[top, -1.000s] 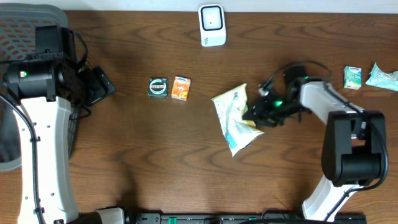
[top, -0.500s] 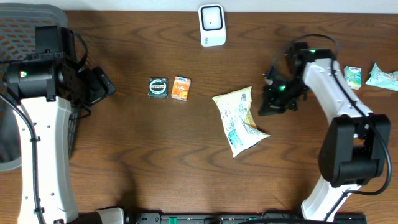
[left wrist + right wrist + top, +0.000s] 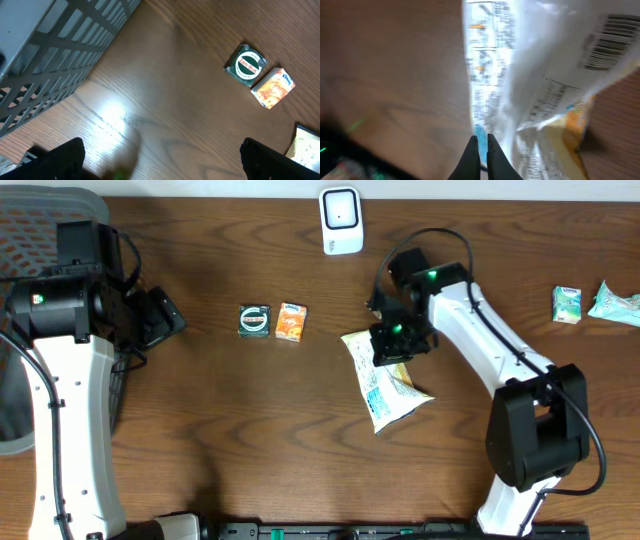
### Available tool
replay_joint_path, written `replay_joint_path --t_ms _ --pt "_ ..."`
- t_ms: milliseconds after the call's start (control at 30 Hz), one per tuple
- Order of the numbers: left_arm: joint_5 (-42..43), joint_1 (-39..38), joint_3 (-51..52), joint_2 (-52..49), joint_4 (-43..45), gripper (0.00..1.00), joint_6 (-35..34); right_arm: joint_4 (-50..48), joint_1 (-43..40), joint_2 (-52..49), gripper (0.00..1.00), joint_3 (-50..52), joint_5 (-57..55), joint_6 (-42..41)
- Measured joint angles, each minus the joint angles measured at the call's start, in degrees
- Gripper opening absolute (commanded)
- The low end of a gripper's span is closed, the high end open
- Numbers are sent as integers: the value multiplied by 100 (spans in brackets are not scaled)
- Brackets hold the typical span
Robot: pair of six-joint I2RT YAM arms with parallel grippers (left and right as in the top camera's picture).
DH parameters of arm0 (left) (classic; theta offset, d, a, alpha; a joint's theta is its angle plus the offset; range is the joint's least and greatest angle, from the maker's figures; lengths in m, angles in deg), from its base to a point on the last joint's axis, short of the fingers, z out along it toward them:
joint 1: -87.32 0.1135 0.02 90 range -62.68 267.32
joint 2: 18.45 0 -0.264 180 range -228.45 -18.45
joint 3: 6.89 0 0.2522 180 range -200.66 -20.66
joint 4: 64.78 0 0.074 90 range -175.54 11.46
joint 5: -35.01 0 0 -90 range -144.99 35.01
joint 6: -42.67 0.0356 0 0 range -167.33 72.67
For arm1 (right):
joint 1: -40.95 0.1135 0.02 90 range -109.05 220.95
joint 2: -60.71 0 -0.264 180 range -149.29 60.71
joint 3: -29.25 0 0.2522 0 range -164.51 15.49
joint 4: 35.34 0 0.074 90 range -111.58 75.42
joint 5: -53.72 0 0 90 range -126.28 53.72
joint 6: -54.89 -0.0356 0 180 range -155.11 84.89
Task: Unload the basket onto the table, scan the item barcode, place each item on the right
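Right gripper (image 3: 480, 142) jaws fully together at the snack bag (image 3: 383, 388) far edge, hold unconfirmed, so slippery film may slip out on lift; left gripper (image 3: 162, 150) jaws wide.

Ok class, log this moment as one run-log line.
left gripper: open, empty | right gripper: shut, over snack bag | scanner: apart from bag

Square green box (image 3: 254, 320) beside orange tissue pack (image 3: 291, 322)

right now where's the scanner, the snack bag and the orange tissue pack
scanner (image 3: 340, 220), overhead view, middle of its white face
snack bag (image 3: 386, 394), overhead view, its printed lower half
orange tissue pack (image 3: 291, 322), overhead view, centre of its top
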Motion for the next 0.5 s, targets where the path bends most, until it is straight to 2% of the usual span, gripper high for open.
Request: replay_joint_path --t_ms 133,233,367,500 --pt "0 0 0 0 0 98 0 -122 319 0 1 68 -1027 -455" --pt "-2 0 0 0 2 98 0 -625 492 11 1 557 -1556 -715" --pt "0 0 0 0 0 98 0 -1193 520 20 1 1178 -1749 -975" --pt "0 0 0 0 0 98 0 -892 487 101 1 1222 -1827 -1097"
